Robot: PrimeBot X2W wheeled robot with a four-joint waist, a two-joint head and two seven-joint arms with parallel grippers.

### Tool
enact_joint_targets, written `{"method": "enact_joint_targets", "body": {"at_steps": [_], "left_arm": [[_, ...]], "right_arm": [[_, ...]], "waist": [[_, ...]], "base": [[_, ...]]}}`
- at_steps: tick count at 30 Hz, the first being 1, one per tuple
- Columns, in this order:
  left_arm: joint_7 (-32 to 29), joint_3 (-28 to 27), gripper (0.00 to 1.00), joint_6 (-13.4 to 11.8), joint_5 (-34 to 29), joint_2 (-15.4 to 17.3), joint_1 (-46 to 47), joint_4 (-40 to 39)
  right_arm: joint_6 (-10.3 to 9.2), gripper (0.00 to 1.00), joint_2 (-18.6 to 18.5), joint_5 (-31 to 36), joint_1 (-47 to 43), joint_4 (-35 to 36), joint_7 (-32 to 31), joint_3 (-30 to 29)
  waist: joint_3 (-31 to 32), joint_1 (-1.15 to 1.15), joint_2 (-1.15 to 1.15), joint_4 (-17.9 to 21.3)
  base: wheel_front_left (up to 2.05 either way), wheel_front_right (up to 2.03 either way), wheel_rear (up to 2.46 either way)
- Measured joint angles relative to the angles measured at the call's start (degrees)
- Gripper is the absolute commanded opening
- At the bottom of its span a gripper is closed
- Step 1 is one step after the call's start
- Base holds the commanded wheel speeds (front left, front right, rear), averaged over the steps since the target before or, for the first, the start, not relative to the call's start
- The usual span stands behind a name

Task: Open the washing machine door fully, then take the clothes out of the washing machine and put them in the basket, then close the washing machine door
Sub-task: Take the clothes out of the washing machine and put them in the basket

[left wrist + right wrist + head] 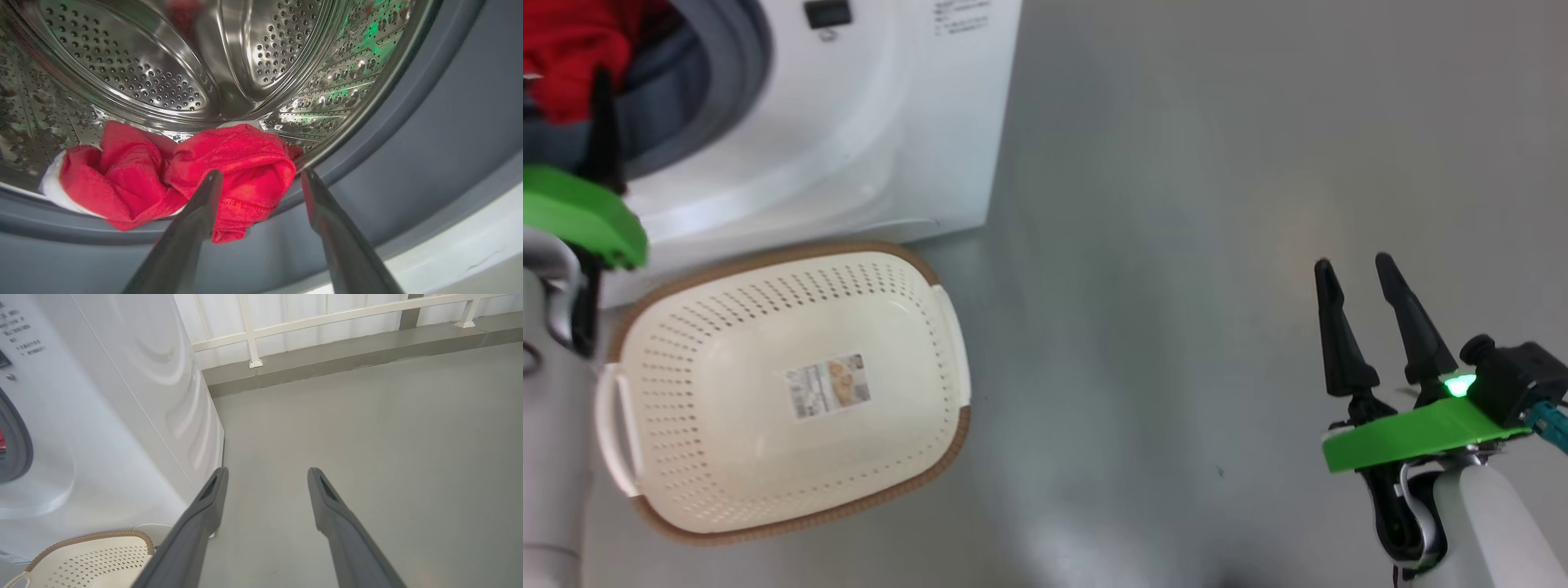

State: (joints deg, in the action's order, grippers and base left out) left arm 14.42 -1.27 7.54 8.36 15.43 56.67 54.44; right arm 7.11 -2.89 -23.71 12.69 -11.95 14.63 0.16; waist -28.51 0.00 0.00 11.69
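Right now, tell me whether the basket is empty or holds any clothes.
Empty: the basket shows only its bare perforated inside and a paper label; the red clothes lie in the drum.

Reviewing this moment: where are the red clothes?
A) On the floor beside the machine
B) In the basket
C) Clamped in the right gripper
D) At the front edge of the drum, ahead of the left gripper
D: the left wrist view shows the clothes bunched at the lip of the drum by the grey ring, with the left gripper open and pointing at them, not closed on them.
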Motion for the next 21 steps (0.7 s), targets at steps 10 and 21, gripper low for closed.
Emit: {"method": "enact_joint_targets", "body": {"at_steps": [10, 21], "left_arm": [[-2.9, 1.8, 1.0, -0.1, -1.0, 2.2, 10.0, 11.5], [-2.3, 3.4, 1.0, -2.1, -1.7, 3.3, 13.1, 17.2]], "right_arm": [[0.0, 1.0, 0.2, -1.0, 1.7, 0.4, 0.0, 0.7], [0.0, 1.0, 0.3, -1.1, 1.7, 0.4, 0.0, 2.1]], "waist": [[-4.3, 0.0, 0.0, 2.9], [-4.4, 0.0, 0.0, 3.9]], "base": [[0.0, 0.0, 0.0], [0.0, 0.0, 0.0]]}}
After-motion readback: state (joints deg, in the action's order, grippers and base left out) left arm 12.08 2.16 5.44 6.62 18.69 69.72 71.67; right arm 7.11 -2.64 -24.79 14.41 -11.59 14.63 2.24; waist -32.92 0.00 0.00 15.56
